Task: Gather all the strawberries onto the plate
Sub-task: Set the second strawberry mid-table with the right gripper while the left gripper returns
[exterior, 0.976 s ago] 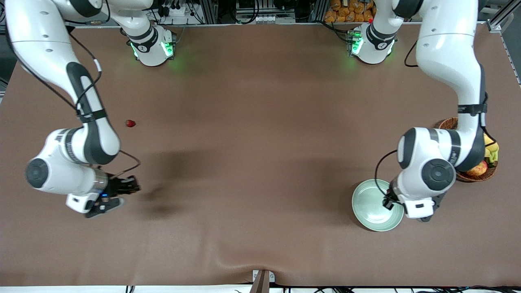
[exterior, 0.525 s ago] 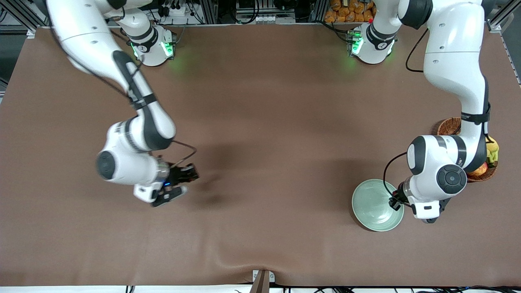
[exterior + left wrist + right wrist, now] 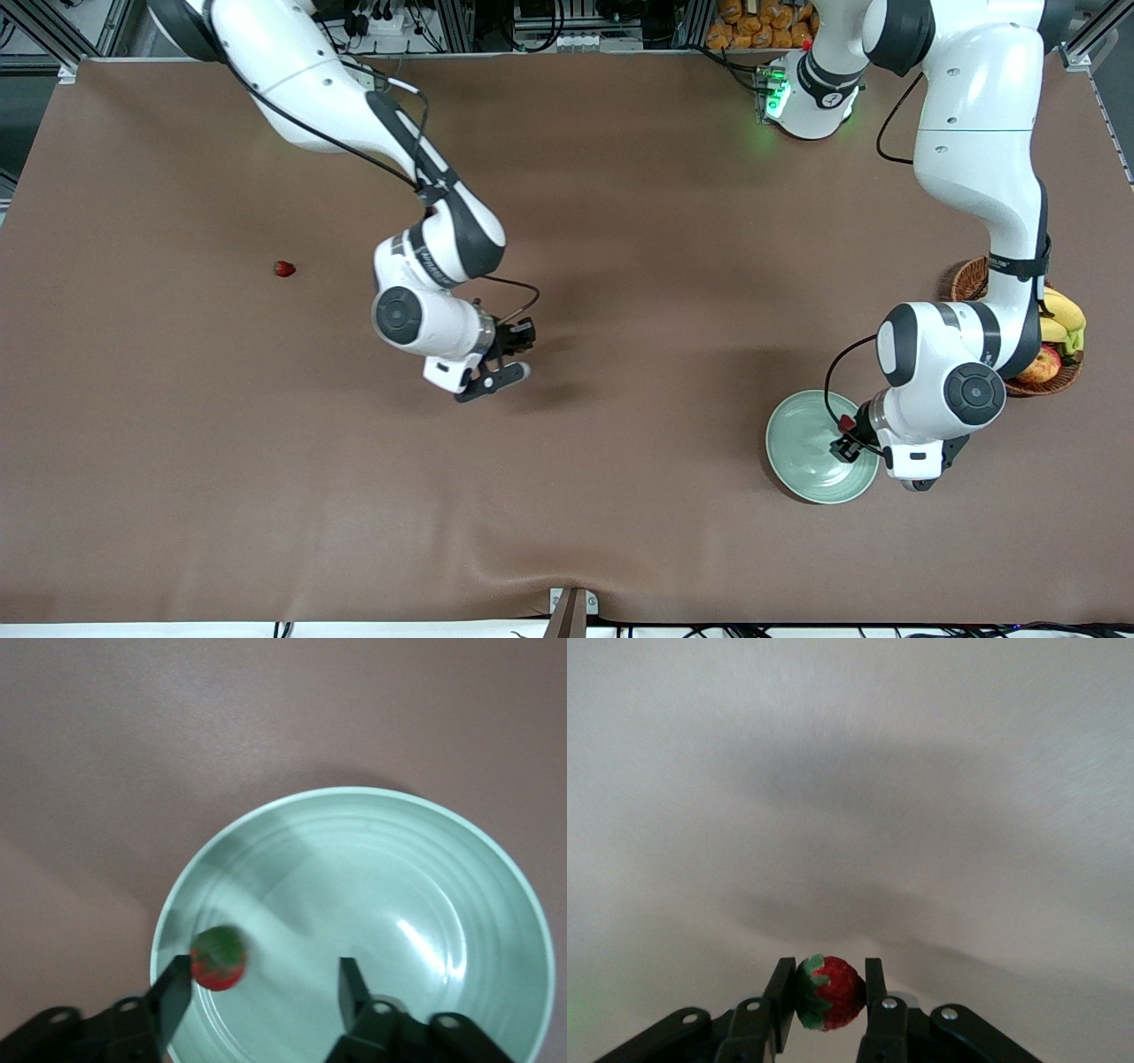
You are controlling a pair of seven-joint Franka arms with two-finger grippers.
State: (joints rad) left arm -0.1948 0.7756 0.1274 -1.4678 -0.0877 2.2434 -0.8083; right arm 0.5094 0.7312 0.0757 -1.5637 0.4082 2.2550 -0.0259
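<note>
As the L gripper (image 3: 261, 992) springs open over the plate (image 3: 797, 470), letting one strawberry (image 3: 218, 958) drop, the R gripper (image 3: 824, 997), now mid-table, pinches another (image 3: 829, 992), w/ a third (image 3: 283, 268) waiting at 9 o'clock.

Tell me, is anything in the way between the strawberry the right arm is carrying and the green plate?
Nothing visible is. The right end effector holds a strawberry over bare brown table. Only open table lies between it and the plate. The left end effector hangs over the plate, with a second strawberry there.
</note>
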